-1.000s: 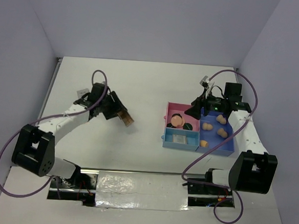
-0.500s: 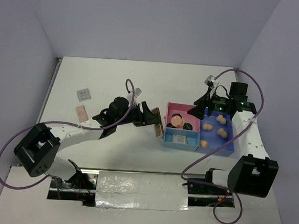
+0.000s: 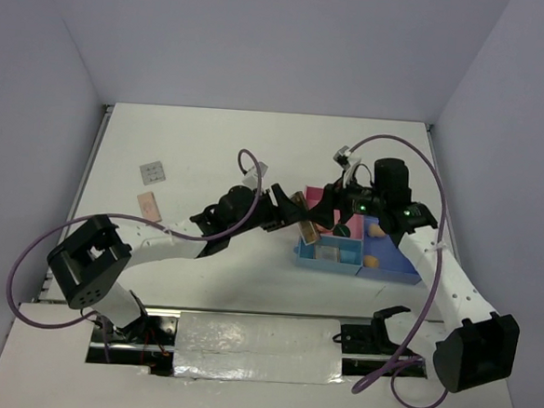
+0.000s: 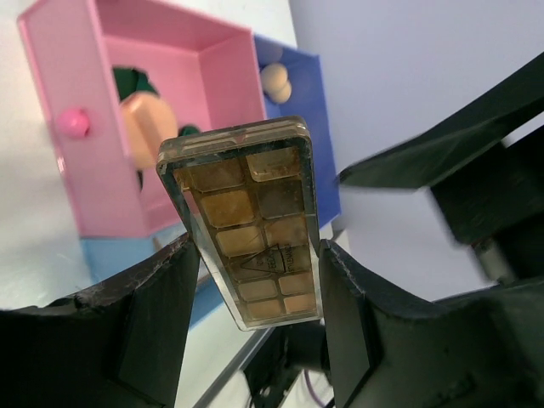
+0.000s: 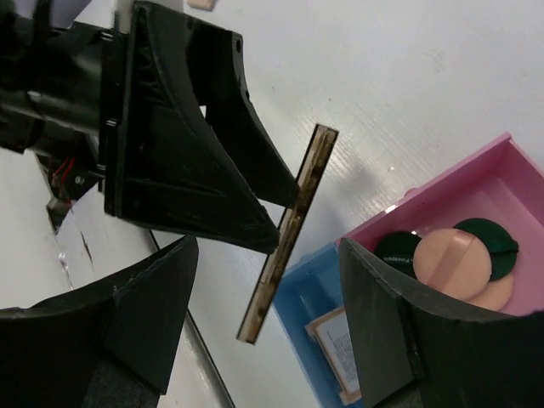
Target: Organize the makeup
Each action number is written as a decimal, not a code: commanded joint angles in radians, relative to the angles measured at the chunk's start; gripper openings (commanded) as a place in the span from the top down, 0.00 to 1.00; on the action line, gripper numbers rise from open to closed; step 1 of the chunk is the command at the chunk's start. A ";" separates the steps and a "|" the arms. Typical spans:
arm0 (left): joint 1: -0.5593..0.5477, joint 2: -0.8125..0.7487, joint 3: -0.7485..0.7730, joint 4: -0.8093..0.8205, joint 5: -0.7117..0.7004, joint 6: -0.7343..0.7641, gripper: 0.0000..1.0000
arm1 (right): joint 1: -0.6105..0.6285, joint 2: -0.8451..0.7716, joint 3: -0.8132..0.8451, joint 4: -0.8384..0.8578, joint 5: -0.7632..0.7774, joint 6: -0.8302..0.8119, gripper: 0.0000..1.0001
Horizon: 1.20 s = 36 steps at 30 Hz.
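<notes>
My left gripper (image 3: pixel 295 213) is shut on a flat brown-squared palette (image 4: pixel 246 229), held upright by its long edges just left of the tray's pink compartment (image 4: pixel 212 76). In the right wrist view the palette (image 5: pixel 289 229) shows edge-on. That compartment holds a peach pad (image 5: pixel 450 259) and dark green discs (image 5: pixel 484 238). My right gripper (image 5: pixel 272 340) is open and empty, hovering over the tray's left side, close to the left fingers (image 5: pixel 195 170). Another palette (image 5: pixel 336 340) lies in the light-blue compartment. Peach sponges (image 3: pixel 375 230) sit in the blue compartment (image 3: pixel 398 264).
Two small palettes lie on the table at the far left, a grey one (image 3: pixel 152 171) and a pink one (image 3: pixel 148 205). The two grippers are crowded together at the tray's left edge (image 3: pixel 299 248).
My left arm has swung right, carrying the palette from mid-table to the tray's left edge. My right gripper has moved slightly left above the pink compartment.
</notes>
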 commanded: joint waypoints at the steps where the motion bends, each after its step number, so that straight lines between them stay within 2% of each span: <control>1: -0.010 0.021 0.076 0.055 -0.043 -0.020 1.00 | 0.056 -0.018 -0.031 0.085 0.185 0.141 0.28; 11: -0.011 0.033 0.073 0.089 -0.077 -0.043 1.00 | 0.084 -0.022 -0.069 0.062 0.245 0.118 0.35; 15: -0.011 0.041 0.082 0.097 -0.069 -0.043 1.00 | 0.102 0.013 -0.063 0.068 0.247 0.119 0.44; 18: -0.011 0.044 0.083 0.103 -0.063 -0.044 1.00 | 0.113 0.066 -0.036 0.064 0.235 0.133 0.55; 23: -0.011 0.032 0.070 0.118 -0.077 -0.053 1.00 | 0.111 0.122 0.006 0.051 0.224 0.144 0.63; 26: -0.011 0.030 0.080 0.112 -0.072 -0.047 1.00 | 0.113 0.123 0.007 0.056 0.221 0.144 0.78; 28: -0.011 0.032 0.088 0.098 -0.066 -0.043 0.88 | 0.114 0.116 0.013 0.053 0.230 0.136 0.83; 29: -0.011 0.032 0.089 0.094 -0.063 -0.043 0.78 | 0.114 0.113 0.014 0.053 0.230 0.130 0.86; 30: -0.011 0.032 0.096 0.077 -0.060 -0.041 0.60 | 0.113 0.107 0.017 0.051 0.227 0.116 0.87; 32: -0.010 0.024 0.103 0.051 -0.061 -0.031 0.45 | 0.113 0.100 0.024 0.042 0.222 0.103 0.89; 33: -0.010 0.019 0.115 0.007 -0.069 -0.015 0.32 | 0.110 0.094 0.033 0.034 0.222 0.063 0.90; 35: -0.008 -0.005 0.126 -0.041 -0.084 0.008 0.23 | 0.097 0.087 0.049 -0.007 0.216 0.003 0.93; 36: -0.007 -0.019 0.126 -0.066 -0.110 0.028 0.14 | 0.093 0.082 0.065 -0.024 0.218 -0.037 0.94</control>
